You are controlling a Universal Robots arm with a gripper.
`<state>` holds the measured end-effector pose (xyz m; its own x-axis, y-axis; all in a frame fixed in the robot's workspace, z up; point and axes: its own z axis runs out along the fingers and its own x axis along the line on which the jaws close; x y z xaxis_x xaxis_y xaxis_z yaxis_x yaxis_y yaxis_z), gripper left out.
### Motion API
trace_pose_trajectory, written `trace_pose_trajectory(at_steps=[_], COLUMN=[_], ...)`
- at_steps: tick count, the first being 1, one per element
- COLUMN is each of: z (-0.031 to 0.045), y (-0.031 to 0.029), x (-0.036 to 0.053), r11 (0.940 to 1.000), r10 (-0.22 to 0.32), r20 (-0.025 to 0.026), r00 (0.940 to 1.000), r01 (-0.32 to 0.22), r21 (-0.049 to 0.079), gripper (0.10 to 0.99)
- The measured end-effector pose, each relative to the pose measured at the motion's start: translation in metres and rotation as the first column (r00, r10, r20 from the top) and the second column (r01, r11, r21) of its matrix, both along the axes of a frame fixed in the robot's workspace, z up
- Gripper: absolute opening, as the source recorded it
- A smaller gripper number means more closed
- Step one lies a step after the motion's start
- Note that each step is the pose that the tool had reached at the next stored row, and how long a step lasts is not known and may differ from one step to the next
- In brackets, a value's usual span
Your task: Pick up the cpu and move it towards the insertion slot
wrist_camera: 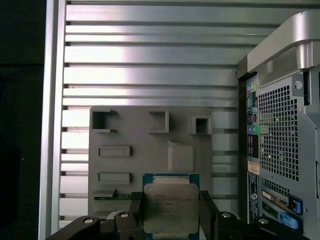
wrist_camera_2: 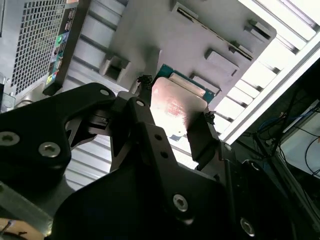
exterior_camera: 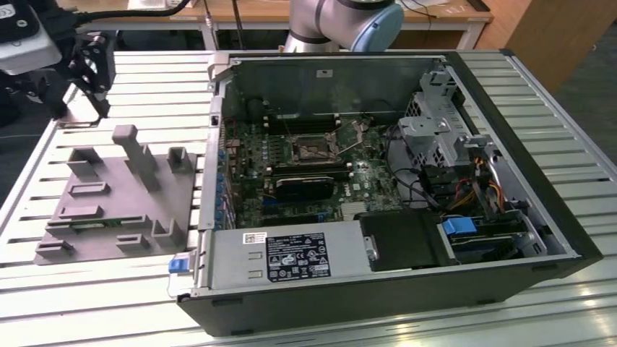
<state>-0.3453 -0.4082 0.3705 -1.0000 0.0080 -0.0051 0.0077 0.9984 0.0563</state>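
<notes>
Slatted metal counter [exterior_camera: 559, 87] carries an open PC case [exterior_camera: 386, 303]. Its upper corner at approx. 2 o'clock in the exterior view is well inside the frame. A grey fixture [exterior_camera: 106, 202] lies flat on the counter at 9 o'clock from the case, just beside its wall. The arm [exterior_camera: 347, 22] stands beyond the case at 12 o'clock, cut off by the frame, so just a grey link and a blue joint cap show.

The tool [exterior_camera: 85, 101] hangs at 10 o'clock in the exterior view, past the fixture's far end. It's dark and partly against the bright slats, so its tips can be made out there.

Both wrist views look past the tool [wrist_camera_2: 175, 127] onto the fixture and counter. Its two black fingers [wrist_camera: 136, 210] are clamped on opposite sides of the cpu [wrist_camera: 171, 207], w/ the silvery lid facing the first wrist cam. The fingers hide both gripped edges, and one edge runs out of frame. In the second wrist view, glare washes out the chip's face.

The insertion slot [exterior_camera: 311, 148] sits inside the case near board centre, well apart from the cpu, at approx. 3 o'clock from the tool. Its middle is too dark to read.

A green memory stick [wrist_camera: 112, 196] lies in a fixture recess, partly behind one finger.
</notes>
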Motion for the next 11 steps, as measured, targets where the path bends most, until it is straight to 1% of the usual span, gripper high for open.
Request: trace_pose_trajectory(at_steps=[11], z=[0.0000], y=[0.0000], x=[0.0488], r11=[1.0000], r10=[0.000], r20=[-0.0033], r00=[1.0000], r01=[0.000], r21=[0.000], gripper=[0.533])
